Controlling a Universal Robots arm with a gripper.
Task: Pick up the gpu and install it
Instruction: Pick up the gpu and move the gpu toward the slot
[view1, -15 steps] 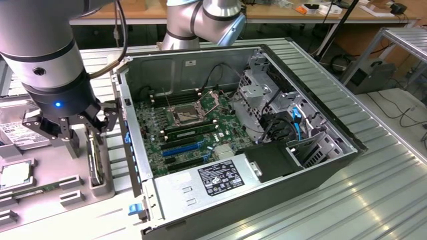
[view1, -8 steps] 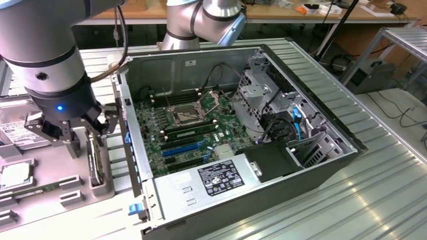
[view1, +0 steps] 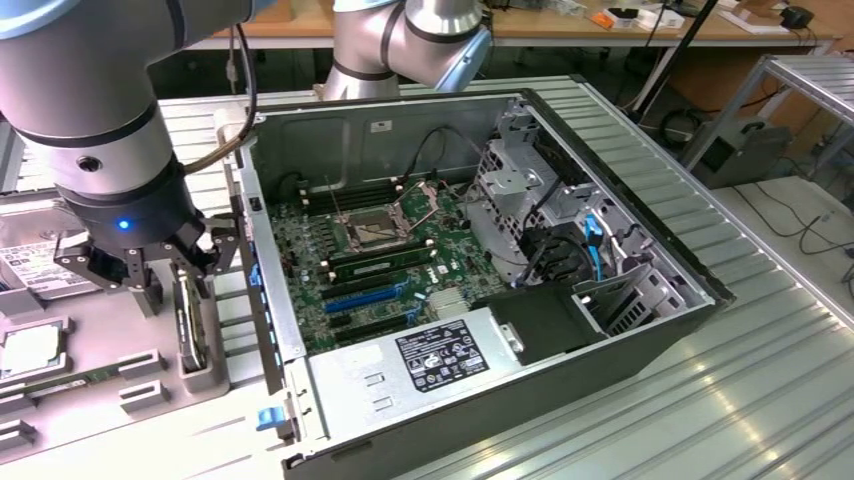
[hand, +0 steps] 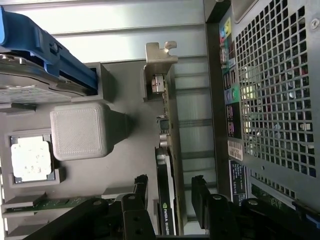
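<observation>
Both fingers (hand: 137, 200) of the tool (hand: 170, 181) stand spread either side of the edge-on gpu (hand: 166, 145) in its grey holder (hand: 127, 162).

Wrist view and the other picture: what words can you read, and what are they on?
"NVIDIA", probably, beside a logo: on the gpu.
Too small to read: the power supply label, the hard drive label.
Too blurred to read: the case stickers.

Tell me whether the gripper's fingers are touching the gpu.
Apart. In the wrist view the open gripper straddles the gpu, which stands on edge, with a narrow gap showing on both sides of the card.
</observation>
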